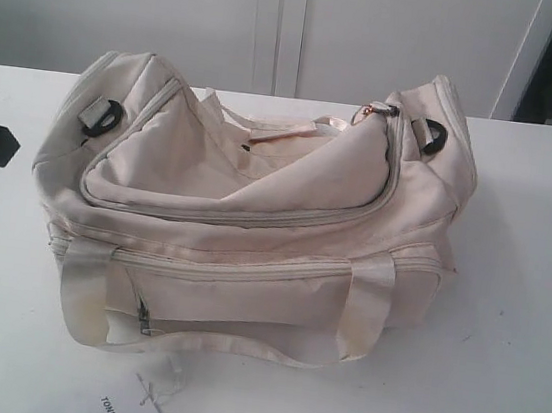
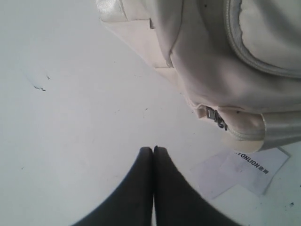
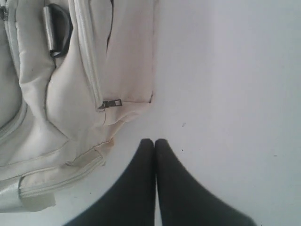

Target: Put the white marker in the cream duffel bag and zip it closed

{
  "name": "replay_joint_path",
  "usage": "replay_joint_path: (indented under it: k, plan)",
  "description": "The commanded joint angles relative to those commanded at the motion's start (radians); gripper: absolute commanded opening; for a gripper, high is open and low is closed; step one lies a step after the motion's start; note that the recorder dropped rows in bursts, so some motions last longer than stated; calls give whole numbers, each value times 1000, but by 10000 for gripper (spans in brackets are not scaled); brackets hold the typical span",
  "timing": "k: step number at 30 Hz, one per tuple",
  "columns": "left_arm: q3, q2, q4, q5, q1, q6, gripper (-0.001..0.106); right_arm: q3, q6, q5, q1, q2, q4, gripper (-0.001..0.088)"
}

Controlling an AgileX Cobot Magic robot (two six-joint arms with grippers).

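Looking for the marker here and honestly can't find it: not on the table (image 1: 501, 345), not in either wrist view. So it's either inside the bag (image 1: 255, 214) or out of shot, can't tell which. The bag sits mid-table, slumped, long side toward the exterior camera. Its top zip looks run shut along the front, with the gold pull (image 1: 373, 110) parked up by the strap ring (image 1: 434, 135) at the right end. The far run is hidden in folds, so no promises there.

On one side, the left gripper (image 2: 153, 149) hangs over bare table near the tag (image 2: 244, 169), tips pressed together, nothing in them. Same deal for the right gripper (image 3: 154, 141) off the bag's other end: pressed tight, empty, just clear of the fabric.

My read is that this is a check-it's-done moment. To do that well, I'd confirm the pull is fully home at its stop, and keep both arms off the handle (image 1: 365, 298) and tag so nothing snags. If the marker turns out not to be inside, pin the fabric near the ring with one gripper and pinch the pull with the other. Drag along the zip line rather than up, since a soft bag like this will probably just bunch and lift.

Writing: the paper tag reads TONLION. There's a tiny block of print next to it, too small to read.
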Motion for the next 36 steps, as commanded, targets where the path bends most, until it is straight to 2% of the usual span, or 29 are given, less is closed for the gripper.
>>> replay_joint_path:
  k: [10,14,22,27,32,36]
  plan:
    - [15,-7,11,-1,0,0,0,160,0,-69,0,-261,-43,0]
    - [15,-7,11,31,0,0,0,226,0,-69,0,-392,-43,0]
    - [15,-7,11,-3,0,0,0,347,0,-80,0,-667,-43,0]
    - [15,-7,11,-24,0,0,0,444,0,-170,0,-815,-59,0]
    - [15,-7,11,-24,0,0,0,548,0,-332,0,-874,-72,0]
    - [15,-7,11,-45,0,0,0,552,0,-303,0,-874,-72,0]
